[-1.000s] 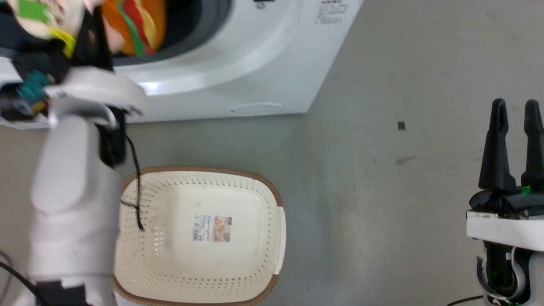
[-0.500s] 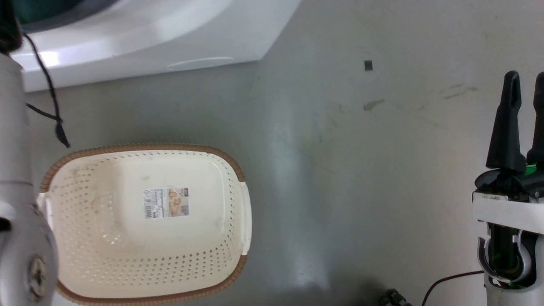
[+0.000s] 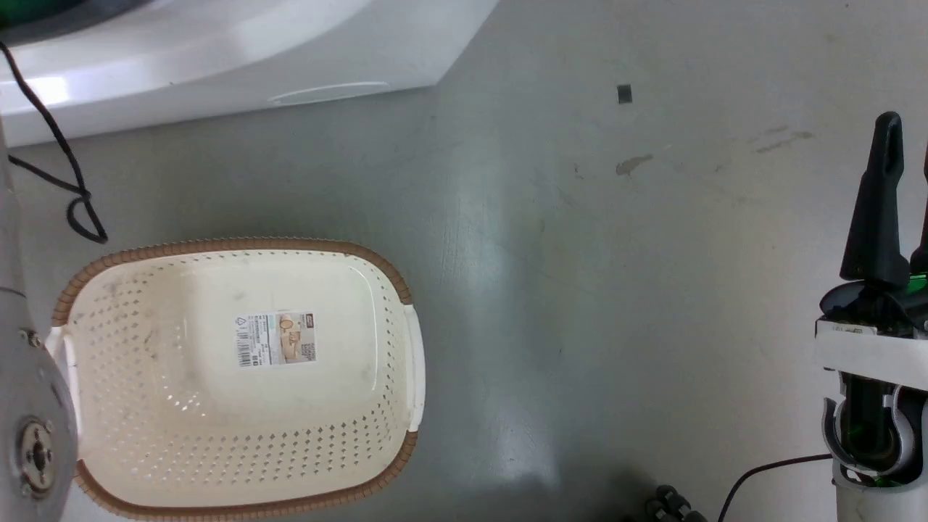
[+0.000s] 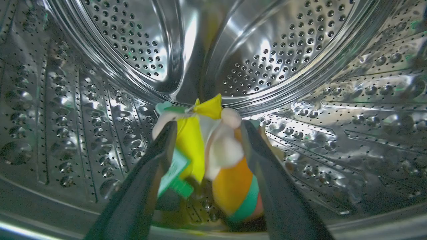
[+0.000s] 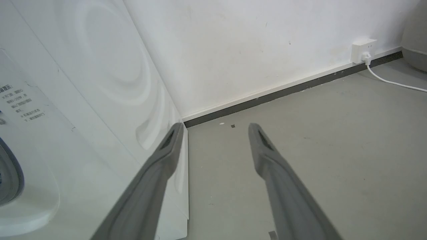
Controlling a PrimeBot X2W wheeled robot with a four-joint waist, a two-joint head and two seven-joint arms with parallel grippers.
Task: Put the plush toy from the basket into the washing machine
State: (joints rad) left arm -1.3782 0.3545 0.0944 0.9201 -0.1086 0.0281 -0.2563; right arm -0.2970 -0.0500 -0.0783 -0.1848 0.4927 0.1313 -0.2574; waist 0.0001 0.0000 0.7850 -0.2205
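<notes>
Inside the washing machine [image 3: 217,58], the left end effector [image 4: 208,128] has its two dark fingers spread wide within the shiny perforated drum [image 4: 287,43]. The plush toy [image 4: 233,180] sits between them, low against the drum's bottom wall: yellow and pale pink parts lie up near the fingertips, a green tag is beside the left finger, and the orange bun with its green layer is further down. The toy looks blurred, and it cannot be told whether either finger presses on it. On the grey floor [image 3: 580,290] in front of the machine stands the basket [image 3: 232,245], with only a paper label [image 3: 275,339] on its bottom. The pale left forearm [image 3: 22,406] crosses the basket's left edge, and a black cable [image 3: 58,159] loops above it. The right end effector [image 5: 216,126] is off to the right, well apart from the basket. Its fingers are parted with nothing between them, pointing at the floor beside the machine's white side — a wall socket [image 5: 363,50] is beyond.
</notes>
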